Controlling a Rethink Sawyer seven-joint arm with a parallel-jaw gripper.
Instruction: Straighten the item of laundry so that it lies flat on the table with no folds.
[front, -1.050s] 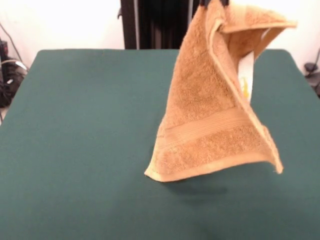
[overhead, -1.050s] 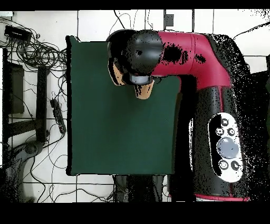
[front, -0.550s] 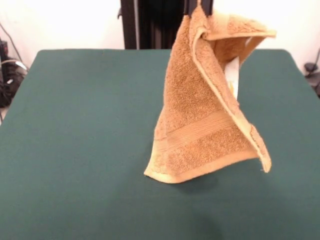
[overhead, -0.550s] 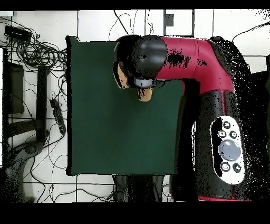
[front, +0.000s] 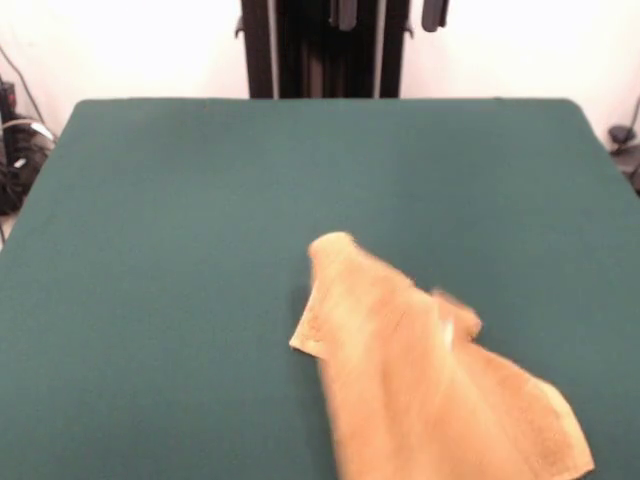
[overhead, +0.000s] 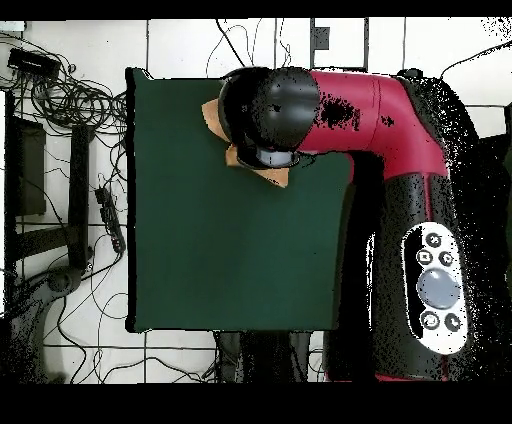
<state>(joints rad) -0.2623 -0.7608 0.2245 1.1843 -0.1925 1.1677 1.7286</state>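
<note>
We see the towel (front: 430, 385) lying on the green counter (front: 180, 250), down toward five o'clock in the front view, blurred and bunched with a raised hump at its upper corner. Our end effector (front: 388, 14) shows only its two tips at twelve o'clock, spread apart and released, holding nothing. We judge the drop step done; next we need to regrasp an edge and pull the folds flat.

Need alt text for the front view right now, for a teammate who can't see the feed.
An orange-tan towel lies loose and rumpled on the dark green table, toward the near right, running off the picture's bottom edge. The tool shows only as two dark tips at the top edge, spread apart and holding nothing.
</note>
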